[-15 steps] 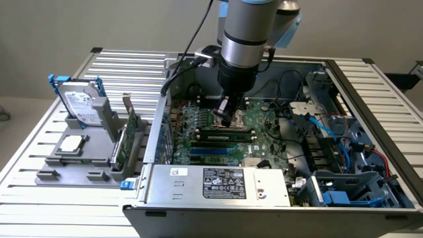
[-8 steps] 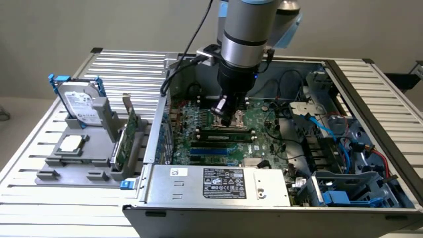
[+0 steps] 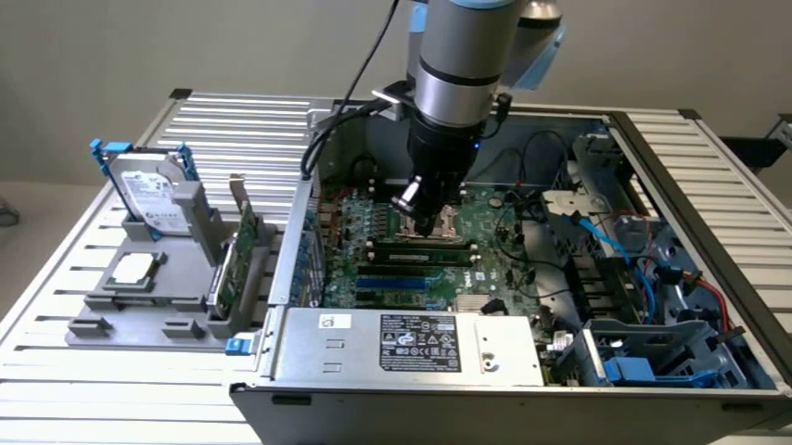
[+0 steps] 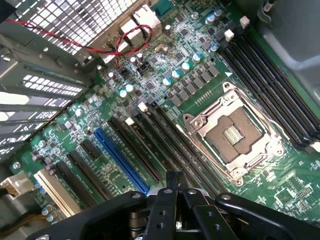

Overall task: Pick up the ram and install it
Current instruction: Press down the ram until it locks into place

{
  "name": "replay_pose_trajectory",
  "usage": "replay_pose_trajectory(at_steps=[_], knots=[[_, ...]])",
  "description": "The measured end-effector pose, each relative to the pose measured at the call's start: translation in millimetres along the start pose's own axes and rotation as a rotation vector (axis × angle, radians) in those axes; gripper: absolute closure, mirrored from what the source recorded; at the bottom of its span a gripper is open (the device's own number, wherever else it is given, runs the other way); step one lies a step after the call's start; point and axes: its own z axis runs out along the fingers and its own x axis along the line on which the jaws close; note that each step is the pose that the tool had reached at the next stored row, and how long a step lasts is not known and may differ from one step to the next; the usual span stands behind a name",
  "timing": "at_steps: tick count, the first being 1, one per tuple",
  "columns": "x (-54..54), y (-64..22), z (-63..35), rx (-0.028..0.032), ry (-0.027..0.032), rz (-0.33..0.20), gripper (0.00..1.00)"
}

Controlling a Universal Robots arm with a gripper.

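The gripper (image 3: 427, 218) hangs inside an open computer case (image 3: 520, 389), just above the motherboard (image 3: 495, 269). In the wrist view the gripper (image 4: 175, 184) shows its two black fingertips (image 4: 170, 181) pressed together with nothing between them.

The landmark here is the CPU socket (image 4: 235, 132), a square metal frame standing empty on the green board. In the exterior view the gripper's tips sit right over this CPU socket (image 3: 427, 232).

The ram (image 3: 421, 248), a thin green stick, lies seated in a slot just beside the socket, on the side toward the case's front edge, and just below the fingertips. In the wrist view black memory slots (image 4: 270, 85) run along both sides of the socket; whether the slot nearest the fingertips holds the stick cannot be told there. A blue slot (image 4: 120, 160) lies farther from the socket, past several black ones.

Well away from the socket, outside the case toward the exterior view's left, a grey holder (image 3: 148, 297) carries a hard drive (image 3: 155, 195) and an upright green card (image 3: 236, 260).
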Motion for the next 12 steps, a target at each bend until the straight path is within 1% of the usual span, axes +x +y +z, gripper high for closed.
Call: replay_pose_trajectory(at_steps=[12], knots=[[0.0, 0.0, 0.0, -0.0065, -0.0077, 0.174, 0.89]])
